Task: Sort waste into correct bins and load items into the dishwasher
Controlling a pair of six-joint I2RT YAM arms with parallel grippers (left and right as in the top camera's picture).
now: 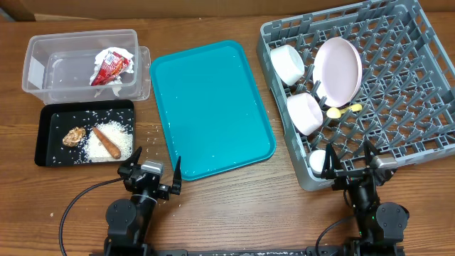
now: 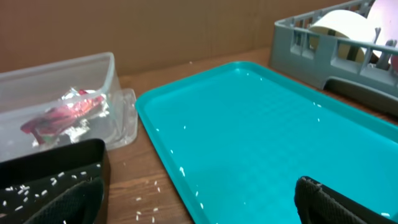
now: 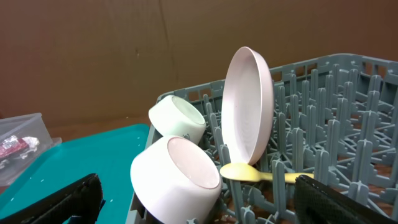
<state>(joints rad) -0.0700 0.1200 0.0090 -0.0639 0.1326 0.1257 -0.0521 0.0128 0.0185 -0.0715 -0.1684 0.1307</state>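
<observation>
Overhead view: left fingers (image 1: 176, 171) spread, nothing between them, over the table (image 1: 234, 213) at the near-left corner of the teal tray (image 1: 213, 107). Right fingers (image 1: 329, 165) spread, empty, at the near edge of the grey dish rack (image 1: 405, 99), just beside the small white cup (image 1: 317, 161)

Clear tub (image 1: 50, 67), far left: crumpled white paper with red wrapper (image 1: 111, 67) inside

Black tray (image 1: 50, 139), just in front of the tub: brown food lump (image 1: 74, 136), orange-brown carrot (image 1: 106, 142), white rice (image 1: 122, 141) heaped around the carrot. Stray grains on the table toward the teal tray

Rack: white plate (image 1: 338, 69) standing on edge among the pegs; far bowl (image 1: 287, 62) at the far-left corner, near bowl (image 1: 306, 112) closer in, both tipped on their sides; yellow spoon (image 1: 344, 110) lying just right of the near bowl at the foot of the plate; cup at the near-left corner
</observation>
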